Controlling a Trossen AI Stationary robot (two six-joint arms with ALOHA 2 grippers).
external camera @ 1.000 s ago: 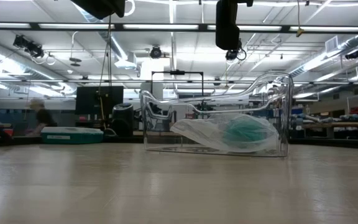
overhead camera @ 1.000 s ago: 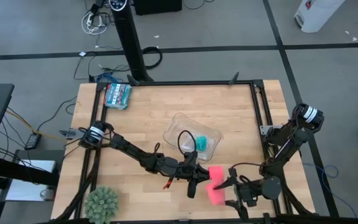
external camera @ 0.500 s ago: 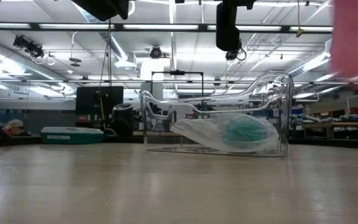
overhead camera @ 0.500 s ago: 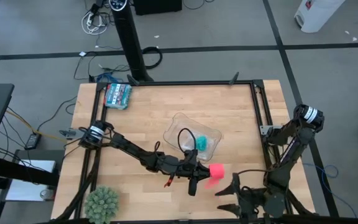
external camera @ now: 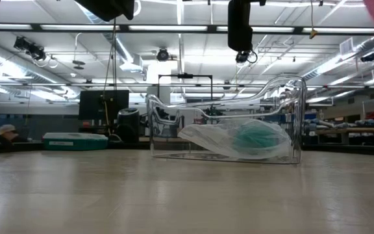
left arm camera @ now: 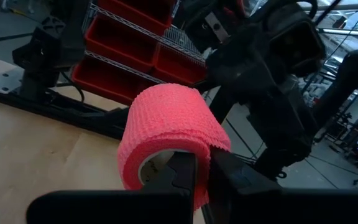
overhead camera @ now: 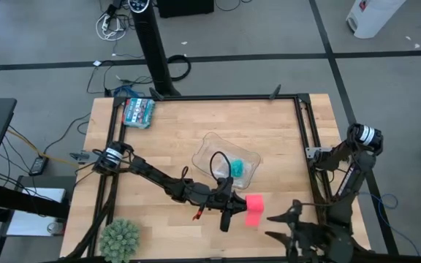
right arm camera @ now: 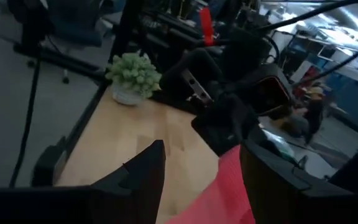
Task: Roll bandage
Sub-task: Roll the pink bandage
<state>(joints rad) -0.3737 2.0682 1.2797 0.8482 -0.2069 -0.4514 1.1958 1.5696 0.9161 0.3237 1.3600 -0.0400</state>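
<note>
Now keep the left gripper (left arm camera: 194, 177) pinched on the pink bandage roll (left arm camera: 169, 134) just beside the clear tray (overhead camera: 209, 146), right gripper (overhead camera: 287, 223) spread clear, and wind evenly.

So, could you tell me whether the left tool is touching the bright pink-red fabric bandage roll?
Touching: the left wrist view shows the left tool clamped on the bright pink-red fabric bandage roll.

Bright even overhead lighting, ceiling lights glaring in low view, blurred right wrist view
</note>
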